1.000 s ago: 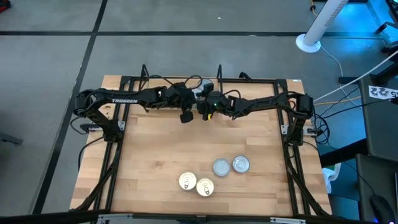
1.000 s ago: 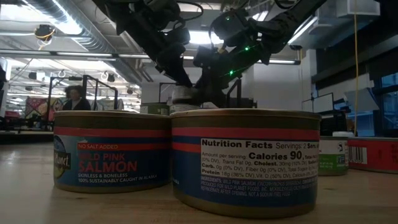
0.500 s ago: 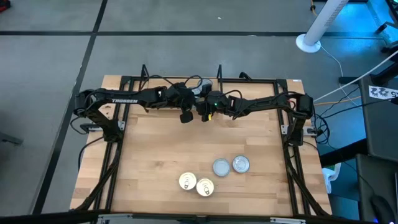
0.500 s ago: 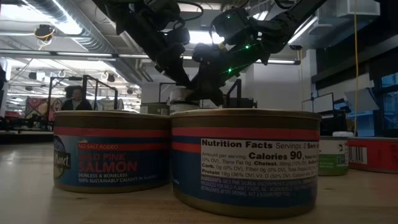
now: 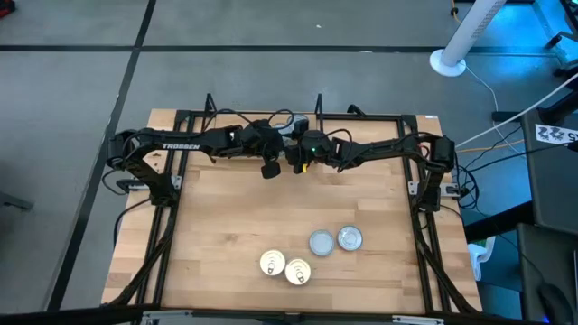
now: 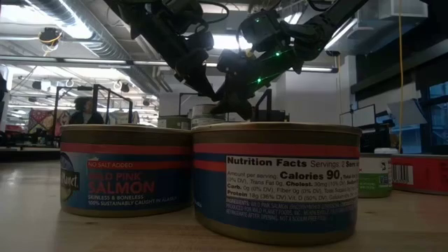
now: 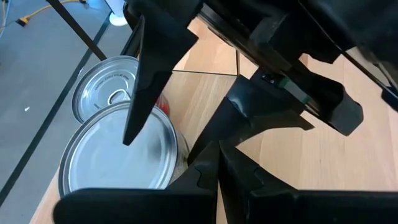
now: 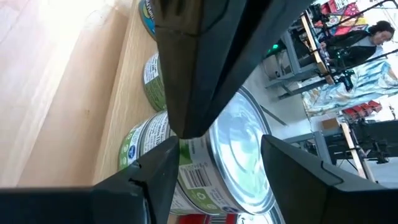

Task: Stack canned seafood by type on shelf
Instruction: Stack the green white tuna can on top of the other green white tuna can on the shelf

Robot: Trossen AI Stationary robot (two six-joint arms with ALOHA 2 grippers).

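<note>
On the shelf at the table's far edge stand several cans. One green-labelled can with a silver lid sits on top of them, above another green-labelled one. My right gripper is part open around this top can. My left gripper is shut, and its tips are right beside the same can. Another silver-lidded can stands behind it. My right gripper has the top can between its two fingers. One finger lies over the silver lid, the other against the labelled wall low down. The fingers come slanting down from the table's right. The can rests on the cans beneath it. My left gripper has its shut tips at the can's upper rim; I cannot tell whether they touch it.
Near the table's front stand two gold-lidded salmon cans and two silver-lidded cans. The salmon cans fill the low view. Bare wood lies between them and the shelf. A person is in the room behind.
</note>
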